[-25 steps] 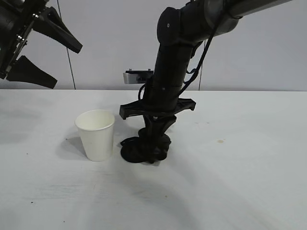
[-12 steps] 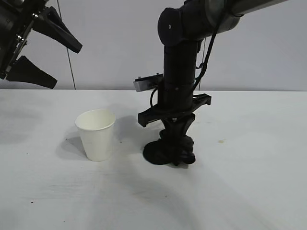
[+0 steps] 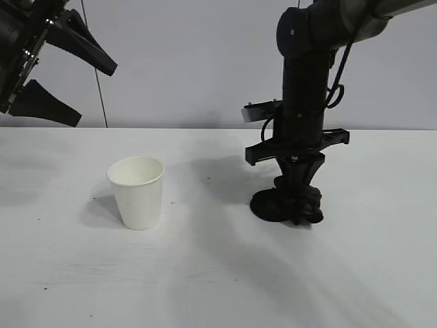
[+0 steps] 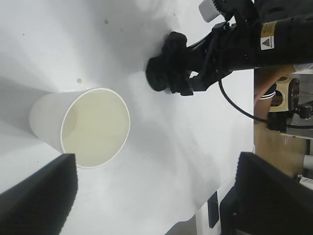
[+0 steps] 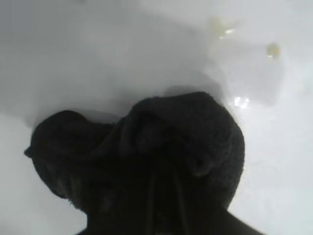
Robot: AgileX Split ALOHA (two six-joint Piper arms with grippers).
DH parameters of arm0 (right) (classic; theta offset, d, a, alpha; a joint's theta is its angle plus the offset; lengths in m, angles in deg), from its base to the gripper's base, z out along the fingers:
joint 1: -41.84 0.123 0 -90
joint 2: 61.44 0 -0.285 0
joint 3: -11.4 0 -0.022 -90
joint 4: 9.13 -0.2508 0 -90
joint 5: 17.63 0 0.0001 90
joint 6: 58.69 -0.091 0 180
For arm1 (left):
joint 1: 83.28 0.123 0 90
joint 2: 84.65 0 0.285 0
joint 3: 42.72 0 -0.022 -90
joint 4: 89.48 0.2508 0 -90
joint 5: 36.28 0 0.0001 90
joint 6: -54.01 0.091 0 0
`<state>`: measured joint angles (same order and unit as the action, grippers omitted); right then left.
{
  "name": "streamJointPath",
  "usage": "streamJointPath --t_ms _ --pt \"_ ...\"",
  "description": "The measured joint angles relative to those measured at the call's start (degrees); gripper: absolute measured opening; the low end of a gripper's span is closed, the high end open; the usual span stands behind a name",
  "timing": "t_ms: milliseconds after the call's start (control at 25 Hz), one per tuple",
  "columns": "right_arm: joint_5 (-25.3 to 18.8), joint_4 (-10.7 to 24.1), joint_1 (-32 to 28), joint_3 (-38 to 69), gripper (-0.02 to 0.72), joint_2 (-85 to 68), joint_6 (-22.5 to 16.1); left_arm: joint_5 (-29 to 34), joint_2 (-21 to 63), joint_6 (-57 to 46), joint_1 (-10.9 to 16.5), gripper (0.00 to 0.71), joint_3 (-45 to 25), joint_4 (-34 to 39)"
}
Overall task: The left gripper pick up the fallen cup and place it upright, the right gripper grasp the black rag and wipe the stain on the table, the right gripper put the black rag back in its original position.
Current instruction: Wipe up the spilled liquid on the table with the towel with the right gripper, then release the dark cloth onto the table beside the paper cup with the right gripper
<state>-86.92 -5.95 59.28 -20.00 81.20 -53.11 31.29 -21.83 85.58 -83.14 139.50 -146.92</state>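
The white cup [image 3: 136, 192] stands upright on the table [image 3: 205, 273], left of centre; from above its empty inside [image 4: 94, 128] shows. My left gripper [image 3: 49, 67] hangs open high over the table's left end, well clear of the cup, with nothing between its fingers [image 4: 40, 196]. My right gripper [image 3: 296, 195] points straight down, shut on the black rag [image 3: 285, 206], and presses it onto the table right of centre. Up close the rag [image 5: 146, 161] hides the fingers. Faint yellowish traces of the stain [image 5: 221, 25] lie just beyond the rag.
A plain grey wall runs behind the table. The table's edge [image 4: 230, 188] shows in the left wrist view, with a person's arm [image 4: 272, 82] and equipment beyond it. Open tabletop lies between cup and rag and along the front.
My right gripper has dragged the rag to the right across the table, from right beside the cup to over the small stain spot. The cup and left gripper have not moved.
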Motion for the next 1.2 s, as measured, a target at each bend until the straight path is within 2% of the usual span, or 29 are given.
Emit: streamJointPath --t_ms 200,1200 --pt "0.0 0.9 -1.0 0.1 0.022 -0.8 0.0 -0.1 0.0 0.0 0.0 0.629 0.0 0.0" --pt "0.1 0.4 -1.3 5.6 0.022 -7.4 0.0 -0.4 0.0 0.0 0.0 0.629 0.0 0.0"
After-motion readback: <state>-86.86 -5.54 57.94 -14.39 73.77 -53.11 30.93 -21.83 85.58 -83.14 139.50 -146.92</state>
